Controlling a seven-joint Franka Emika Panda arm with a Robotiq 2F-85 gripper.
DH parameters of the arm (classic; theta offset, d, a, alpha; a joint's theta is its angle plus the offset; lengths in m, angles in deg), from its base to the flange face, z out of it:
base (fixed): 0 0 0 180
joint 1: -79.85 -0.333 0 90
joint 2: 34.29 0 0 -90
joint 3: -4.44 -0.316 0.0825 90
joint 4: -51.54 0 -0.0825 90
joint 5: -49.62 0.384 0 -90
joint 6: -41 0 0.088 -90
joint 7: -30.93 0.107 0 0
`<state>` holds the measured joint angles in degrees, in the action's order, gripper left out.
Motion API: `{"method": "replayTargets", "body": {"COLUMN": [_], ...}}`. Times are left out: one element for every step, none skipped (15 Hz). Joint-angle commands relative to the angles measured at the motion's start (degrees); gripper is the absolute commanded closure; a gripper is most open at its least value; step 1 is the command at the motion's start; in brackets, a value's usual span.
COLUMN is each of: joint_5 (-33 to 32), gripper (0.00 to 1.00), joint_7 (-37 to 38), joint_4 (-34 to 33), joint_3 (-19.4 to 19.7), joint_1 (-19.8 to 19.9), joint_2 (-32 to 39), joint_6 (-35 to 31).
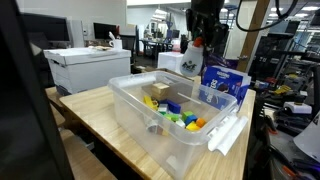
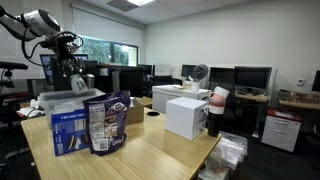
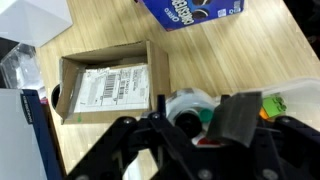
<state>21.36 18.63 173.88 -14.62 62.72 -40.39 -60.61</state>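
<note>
My gripper hangs high above the wooden table. In the wrist view it is shut on a white, translucent, round plastic object with green and red parts. The gripper also shows in both exterior views, above the far end of a clear plastic bin. The bin holds several colored toy pieces. An open cardboard box with a printed label lies below, to the left in the wrist view. A blue cookie package lies beyond it.
A blue cookie package and a snack bag stand upright on the table. A white box with a pink and white cup stack stands near them. The bin's latch handle is open. Office desks and monitors fill the background.
</note>
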Motion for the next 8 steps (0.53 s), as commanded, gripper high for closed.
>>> {"method": "replayTargets", "body": {"joint_5": [-0.7, 0.2, 0.5, 1.4, 2.3, 3.3, 4.1, 5.2], "gripper": [0.69, 0.69, 0.69, 0.69, 0.69, 0.69, 0.69, 0.69], "joint_7": [0.7, 0.3, 0.2, 0.0, -0.2, -0.4, -0.6, -0.9], "joint_4": [-2.5, -2.4, -2.5, -2.1, -1.8, -1.4, -1.2, -0.9], "joint_3": [-0.9, -0.9, -1.0, -1.0, -1.1, -1.2, -1.3, -1.3], "joint_1": [-1.3, -1.6, -1.9, -2.2, -2.4, -2.7, -2.9, -3.1], "joint_2": [1.5, 1.6, 1.8, 1.8, 2.0, 2.2, 2.4, 2.8], "joint_6": [0.8, 0.4, 0.1, -0.7, -1.3, -2.2, -2.9, -3.9]}}
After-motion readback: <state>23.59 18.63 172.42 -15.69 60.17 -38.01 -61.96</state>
